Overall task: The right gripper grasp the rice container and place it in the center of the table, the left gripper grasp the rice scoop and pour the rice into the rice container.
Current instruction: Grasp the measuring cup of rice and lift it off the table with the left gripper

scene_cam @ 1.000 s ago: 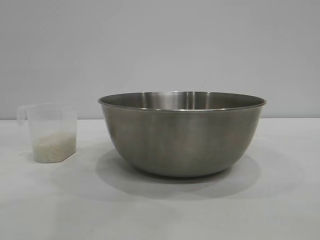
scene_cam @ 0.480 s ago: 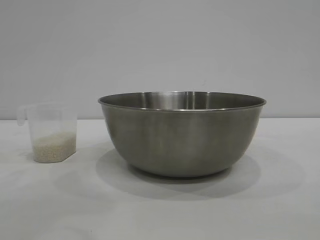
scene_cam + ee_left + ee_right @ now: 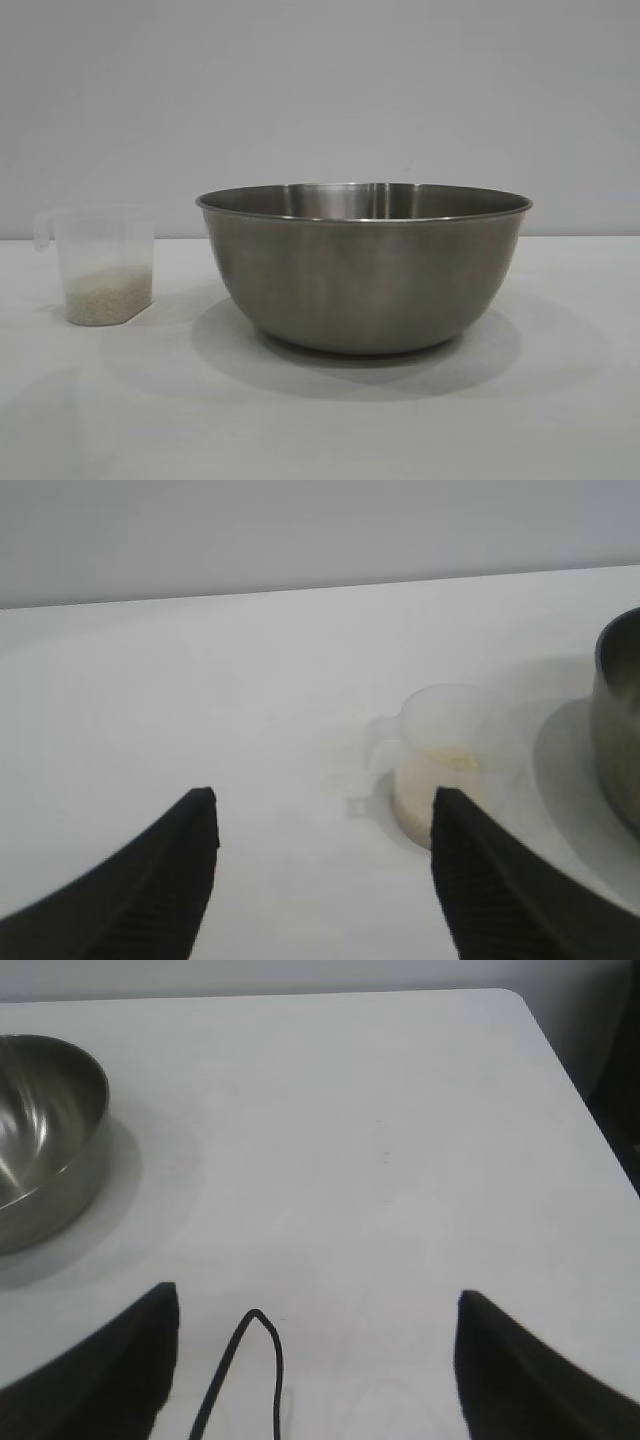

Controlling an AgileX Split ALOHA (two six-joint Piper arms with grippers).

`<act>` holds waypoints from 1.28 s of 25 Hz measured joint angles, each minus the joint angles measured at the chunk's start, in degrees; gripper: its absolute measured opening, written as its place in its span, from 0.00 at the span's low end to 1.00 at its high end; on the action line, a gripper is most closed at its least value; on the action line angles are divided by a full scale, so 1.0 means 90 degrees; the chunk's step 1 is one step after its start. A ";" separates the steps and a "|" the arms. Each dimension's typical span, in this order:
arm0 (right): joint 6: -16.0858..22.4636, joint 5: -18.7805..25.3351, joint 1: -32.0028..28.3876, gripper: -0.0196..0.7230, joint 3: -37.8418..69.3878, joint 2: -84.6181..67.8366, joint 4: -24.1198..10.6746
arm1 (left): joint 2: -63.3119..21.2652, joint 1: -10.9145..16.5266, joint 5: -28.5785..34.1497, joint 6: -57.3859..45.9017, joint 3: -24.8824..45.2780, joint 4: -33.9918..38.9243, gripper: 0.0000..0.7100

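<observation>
Standing on the table point(image 3: 560, 420), the rice container point(image 3: 365, 270) sits near the middle, with the rice scoop point(image 3: 100, 265) upright and apart on its left, the rice point(image 3: 105, 300) heaped at its bottom. We see the left gripper point(image 3: 320, 825) spread wide, empty, facing the scoop. We see the right gripper point(image 3: 315, 1305) spread too, holding nothing, with the bowl off to one side.

Left pincer point(image 3: 320, 880) and right pincer point(image 3: 315, 1360) both gape.
</observation>
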 joint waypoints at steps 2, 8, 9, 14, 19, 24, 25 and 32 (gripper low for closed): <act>0.0000 0.0000 0.0000 0.74 0.0000 0.0000 0.0000 | 0.0430 0.0000 -0.0609 0.0000 0.0000 0.0113 0.63; 0.0000 0.0000 0.0000 0.74 0.0000 0.0000 0.0000 | 0.1992 -0.0003 -0.1805 -0.0145 -0.0024 0.0647 0.63; 0.0000 0.0000 0.0000 0.74 0.0000 0.0000 0.0000 | 0.2252 -0.0003 -0.1815 -0.0145 -0.0055 0.0659 0.63; 0.0000 0.0000 0.0000 0.74 0.0000 0.0000 0.0000 | 0.2953 -0.0003 -0.1830 -0.0170 -0.0235 0.0789 0.40; 0.0000 0.0000 0.0000 0.74 0.0000 0.0000 0.0000 | 0.3181 -0.0003 -0.1857 -0.0170 -0.0476 0.0816 0.26; 0.0000 0.0000 0.0000 0.74 0.0000 0.0000 0.0000 | 0.3576 -0.0003 -0.1857 -0.0170 -0.0768 0.0816 0.33; 0.0000 0.0000 0.0000 0.74 0.0000 0.0000 0.0000 | 0.3657 -0.0003 -0.1857 -0.0170 -0.0850 0.0805 0.33; 0.0000 0.0000 0.0000 0.74 0.0000 0.0000 0.0000 | 0.4311 -0.0003 -0.1857 -0.0170 -0.1427 0.0665 0.33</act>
